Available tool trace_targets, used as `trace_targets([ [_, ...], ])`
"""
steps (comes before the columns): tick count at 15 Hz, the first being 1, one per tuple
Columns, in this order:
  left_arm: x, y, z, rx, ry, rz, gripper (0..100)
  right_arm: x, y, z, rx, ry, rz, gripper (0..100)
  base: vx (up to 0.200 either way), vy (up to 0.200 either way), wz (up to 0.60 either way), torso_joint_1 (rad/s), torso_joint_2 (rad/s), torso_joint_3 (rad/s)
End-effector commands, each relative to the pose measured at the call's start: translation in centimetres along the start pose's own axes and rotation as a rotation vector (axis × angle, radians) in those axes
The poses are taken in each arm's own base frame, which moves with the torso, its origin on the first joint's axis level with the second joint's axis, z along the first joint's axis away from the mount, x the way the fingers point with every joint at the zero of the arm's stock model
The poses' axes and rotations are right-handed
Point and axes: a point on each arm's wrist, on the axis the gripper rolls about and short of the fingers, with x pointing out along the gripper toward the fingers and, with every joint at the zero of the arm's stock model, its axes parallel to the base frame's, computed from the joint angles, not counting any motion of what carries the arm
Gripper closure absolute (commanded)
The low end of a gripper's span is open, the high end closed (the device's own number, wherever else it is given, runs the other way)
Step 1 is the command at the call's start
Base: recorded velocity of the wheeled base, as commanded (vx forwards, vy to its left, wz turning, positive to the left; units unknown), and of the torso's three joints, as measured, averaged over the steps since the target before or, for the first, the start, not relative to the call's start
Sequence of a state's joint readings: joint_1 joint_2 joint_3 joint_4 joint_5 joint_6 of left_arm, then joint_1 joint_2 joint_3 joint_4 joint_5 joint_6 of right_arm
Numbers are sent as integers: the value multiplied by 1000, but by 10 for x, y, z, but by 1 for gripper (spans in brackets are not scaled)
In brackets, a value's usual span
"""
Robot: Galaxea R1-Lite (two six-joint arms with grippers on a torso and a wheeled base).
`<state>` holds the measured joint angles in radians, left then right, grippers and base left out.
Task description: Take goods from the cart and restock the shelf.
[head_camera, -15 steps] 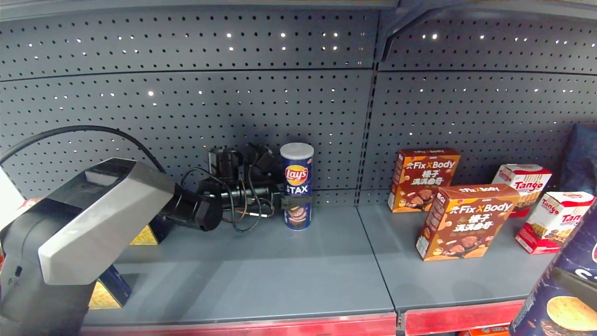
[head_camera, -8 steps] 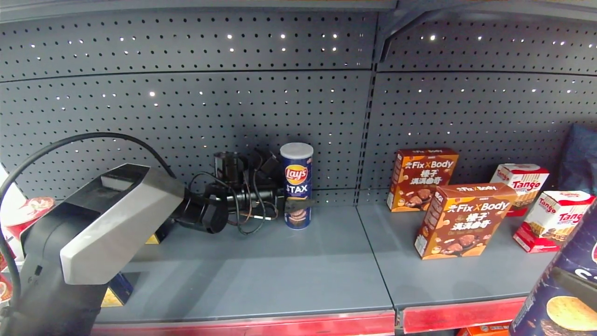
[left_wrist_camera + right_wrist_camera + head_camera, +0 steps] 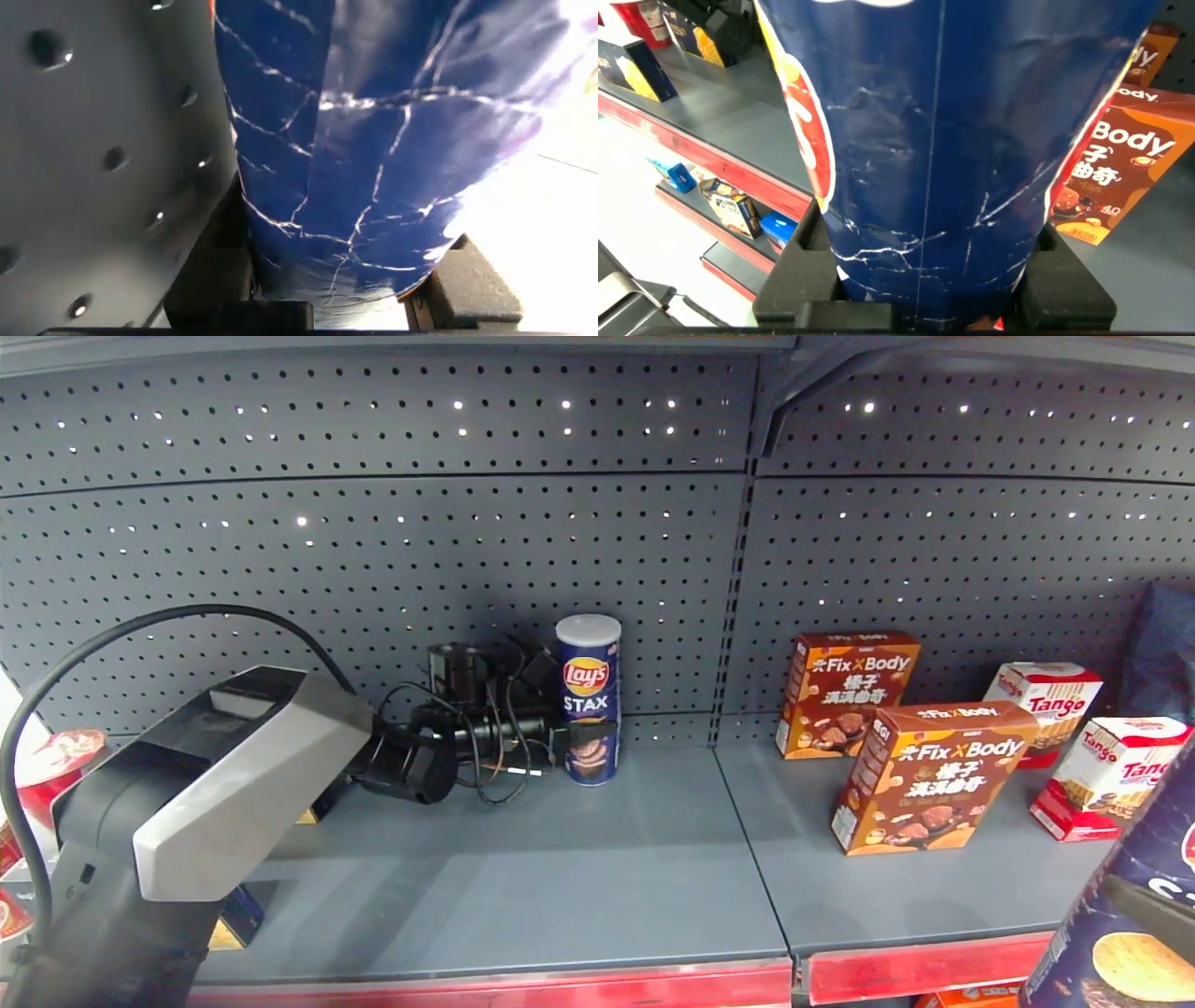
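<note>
A blue chips can [image 3: 588,700] with a grey lid stands upright at the back of the grey shelf [image 3: 560,868], close to the pegboard [image 3: 373,541]. My left gripper [image 3: 583,735] is shut on its lower half, coming in from the left. The left wrist view shows the can [image 3: 374,149] between dark fingers, next to the pegboard [image 3: 93,168]. At the lower right, a second blue chips can [image 3: 1120,933] is held in front of the shelf edge. My right gripper [image 3: 924,271] is shut on this can [image 3: 924,140].
Two brown boxes [image 3: 848,695] [image 3: 934,775] and two red-and-white boxes [image 3: 1046,700] [image 3: 1106,775] stand on the right shelf section. A dark blue bag [image 3: 1162,653] is at the far right. Yellow-and-blue boxes [image 3: 229,919] and a red cup [image 3: 56,756] sit at the left. Open shelf floor lies in front of the can.
The left arm's elbow has swung rightward. The can in the left gripper has shifted slightly left and toward the pegboard. The right arm's can has stayed in place.
</note>
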<state>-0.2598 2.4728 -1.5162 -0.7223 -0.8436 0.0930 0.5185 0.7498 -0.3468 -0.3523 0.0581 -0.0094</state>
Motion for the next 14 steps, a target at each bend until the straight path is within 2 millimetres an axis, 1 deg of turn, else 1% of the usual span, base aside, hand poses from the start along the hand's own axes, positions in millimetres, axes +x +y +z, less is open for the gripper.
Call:
trace_targets([
  [1, -6, -11, 21, 27, -21, -7, 100, 0, 0, -2, -1, 8, 2, 100, 0, 0, 0, 0, 0, 0],
  [2, -7, -22, 27, 23, -15, -10, 100, 0, 0, -2, 1, 8, 2, 100, 0, 0, 0, 0, 0, 0],
  [3, -8, -29, 31, 24, -14, -11, 100, 0, 0, -2, 1, 9, 2, 100, 0, 0, 0, 0, 0, 0],
  [4, -15, -42, 39, 26, -10, 2, 100, 0, 0, -2, 1, 8, 2, 100, 0, 0, 0, 0, 0, 0],
  [5, -16, -44, 40, 25, -9, 4, 100, 0, 0, -2, 1, 9, 2, 100, 0, 0, 0, 0, 0, 0],
  [6, -20, -58, 47, 27, -6, 7, 100, 0, 0, -3, 1, 11, 3, 100, 0, 0, 0, 0, 0, 0],
  [8, -29, -77, 58, 36, -8, 11, 100, 0, 0, -3, 1, 12, 2, 100, 0, 0, 0, 0, 0, 0],
  [11, -42, -95, 64, 37, -6, 32, 100, 0, 0, -3, 1, 14, 2, 100, 0, 0, 0, 0, 0, 0],
  [12, -45, -97, 64, 39, -8, 33, 100, 0, 0, -3, 1, 14, 0, 100, 0, 0, 0, 0, 0, 0],
  [14, -57, -111, 61, 41, -14, 30, 100, 0, 0, -4, 1, 14, -1, 100, 0, 0, 0, 0, 0, 0],
])
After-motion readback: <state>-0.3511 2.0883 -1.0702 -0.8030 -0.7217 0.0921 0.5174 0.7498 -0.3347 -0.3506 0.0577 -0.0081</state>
